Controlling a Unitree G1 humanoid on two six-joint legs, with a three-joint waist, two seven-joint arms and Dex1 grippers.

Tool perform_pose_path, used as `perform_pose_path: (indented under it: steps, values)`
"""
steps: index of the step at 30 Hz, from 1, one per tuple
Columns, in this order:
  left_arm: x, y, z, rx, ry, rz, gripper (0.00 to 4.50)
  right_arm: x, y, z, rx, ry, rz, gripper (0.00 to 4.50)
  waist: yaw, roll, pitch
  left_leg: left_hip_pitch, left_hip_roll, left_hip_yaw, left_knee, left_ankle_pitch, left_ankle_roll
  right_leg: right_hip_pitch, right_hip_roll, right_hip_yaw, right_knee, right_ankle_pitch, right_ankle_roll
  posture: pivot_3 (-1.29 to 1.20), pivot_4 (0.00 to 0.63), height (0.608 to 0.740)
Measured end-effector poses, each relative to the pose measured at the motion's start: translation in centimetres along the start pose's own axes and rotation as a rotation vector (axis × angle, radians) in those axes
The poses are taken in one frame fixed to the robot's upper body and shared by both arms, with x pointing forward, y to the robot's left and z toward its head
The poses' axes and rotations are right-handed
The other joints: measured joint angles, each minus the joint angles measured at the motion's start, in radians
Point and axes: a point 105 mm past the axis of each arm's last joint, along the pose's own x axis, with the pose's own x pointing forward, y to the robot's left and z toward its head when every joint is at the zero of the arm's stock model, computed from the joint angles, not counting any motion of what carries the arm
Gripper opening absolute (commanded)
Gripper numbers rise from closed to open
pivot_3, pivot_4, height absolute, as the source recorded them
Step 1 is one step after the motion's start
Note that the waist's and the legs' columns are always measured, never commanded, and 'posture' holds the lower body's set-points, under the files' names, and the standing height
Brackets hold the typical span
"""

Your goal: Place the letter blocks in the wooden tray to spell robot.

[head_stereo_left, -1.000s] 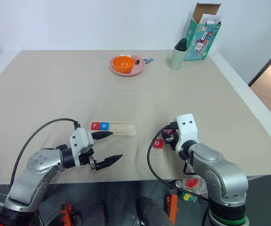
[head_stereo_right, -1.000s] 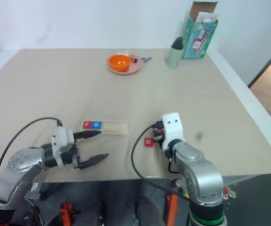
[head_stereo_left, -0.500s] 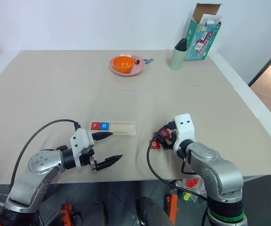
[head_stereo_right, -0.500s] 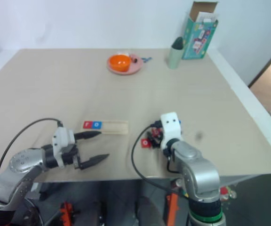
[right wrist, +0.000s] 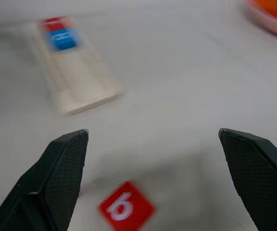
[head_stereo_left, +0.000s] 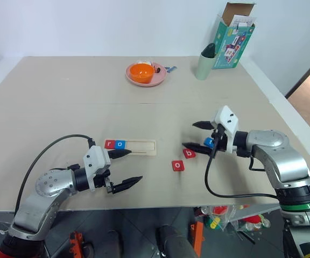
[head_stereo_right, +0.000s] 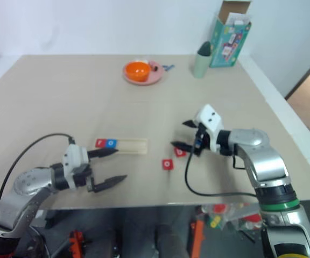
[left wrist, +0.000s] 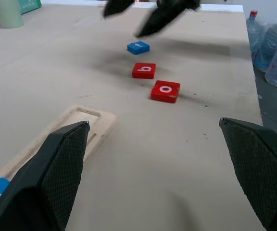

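Surface: broad beige top [head_stereo_left: 63,102], white along its edges.
Plate: round pink plate [head_stereo_left: 157,80], far beyond both pincers.
Bowl: small orange bowl [head_stereo_left: 141,72] sitting on that plate.
Cup: pale green cup [head_stereo_left: 203,66] with a dark object inside, well beyond the right pincer.
Box: teal cardboard box [head_stereo_left: 231,40], flaps open, just beside the cup.
Bottles: clear water bottles [left wrist: 273,50], past the surface edge.
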Motion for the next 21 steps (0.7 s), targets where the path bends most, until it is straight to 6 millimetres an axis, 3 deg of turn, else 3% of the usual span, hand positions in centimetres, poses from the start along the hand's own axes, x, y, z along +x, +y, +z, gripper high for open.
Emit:
perform_pose_path:
  steps: [3,7,18,21]
  values:
    - [0.0,0.0,0.0,-0.001,-0.003,0.003,4.50,0.2,0.1,-1.6,-0.077,0.034,0.165,4.48,0.000,0.000,0.000,0.000,0.000,0.000,0.000,0.000,0.000,0.000,0.000,0.000,0.000,0.000,0.000,0.00,0.150,0.740]
    - [0.0,0.0,0.0,-0.002,-0.003,0.009,4.50,0.3,-0.8,-2.1,-0.131,0.038,0.236,4.48,0.000,0.000,0.000,0.001,0.000,0.000,0.001,0.000,0.000,0.001,0.000,0.000,0.000,0.001,-0.001,0.00,0.150,0.740]
    - [-0.3,-0.2,0.0,-0.009,0.010,0.047,4.50,1.5,-1.3,-4.2,-0.117,0.050,0.282,4.48,0.001,0.001,0.000,0.001,0.000,0.001,0.002,0.001,-0.001,0.002,0.000,0.001,0.000,0.003,-0.001,0.00,0.150,0.740]
    - [-0.5,-0.3,-0.1,-0.012,0.019,0.055,4.50,1.6,-1.4,-4.7,-0.113,0.065,0.281,3.70,0.001,0.001,0.000,0.001,0.000,0.001,0.002,0.001,-0.001,0.002,0.000,0.001,0.000,0.003,-0.001,0.00,0.150,0.740]
